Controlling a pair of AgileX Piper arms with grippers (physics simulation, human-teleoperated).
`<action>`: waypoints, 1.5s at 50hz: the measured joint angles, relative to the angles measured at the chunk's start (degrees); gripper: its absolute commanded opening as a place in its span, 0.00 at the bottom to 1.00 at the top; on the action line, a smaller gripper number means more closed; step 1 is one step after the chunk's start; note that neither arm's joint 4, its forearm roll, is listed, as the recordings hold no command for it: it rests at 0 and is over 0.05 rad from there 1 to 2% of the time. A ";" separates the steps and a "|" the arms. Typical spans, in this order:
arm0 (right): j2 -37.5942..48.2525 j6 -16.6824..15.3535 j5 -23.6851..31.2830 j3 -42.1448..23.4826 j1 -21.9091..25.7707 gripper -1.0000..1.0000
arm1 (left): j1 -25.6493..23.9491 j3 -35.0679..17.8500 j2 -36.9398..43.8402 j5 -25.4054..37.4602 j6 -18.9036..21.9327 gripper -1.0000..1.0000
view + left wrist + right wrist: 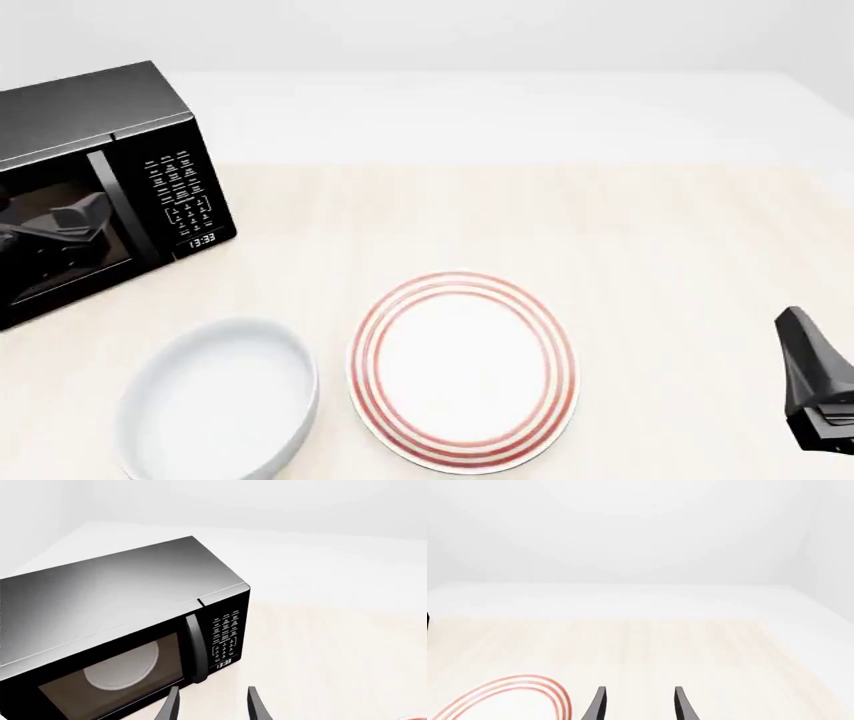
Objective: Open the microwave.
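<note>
The microwave point(113, 595) is a glossy black box at the table's far left in the front view point(94, 110). Its windowed door is shut. A grey vertical handle point(194, 647) runs beside the keypad panel point(225, 635), and the clock reads 13:33. The pale turntable point(123, 667) shows through the window. My left gripper point(213, 702) is open and empty, a short way in front of the door's handle side, touching nothing. A dark part of the left arm point(60, 235) shows against the door. My right gripper point(640, 702) is open and empty, low at the right edge point(814, 380).
A white plate with red rings point(461, 370) lies at the front middle of the table, and also shows in the right wrist view point(507, 700). A white bowl point(220, 400) stands to its left, in front of the microwave. The pale wood tabletop point(601, 230) stretches to the right.
</note>
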 measured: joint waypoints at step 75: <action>0.15 0.00 -0.15 0.04 -0.11 1.00 | 0.21 -7.76 24.65 -11.33 -0.82 1.00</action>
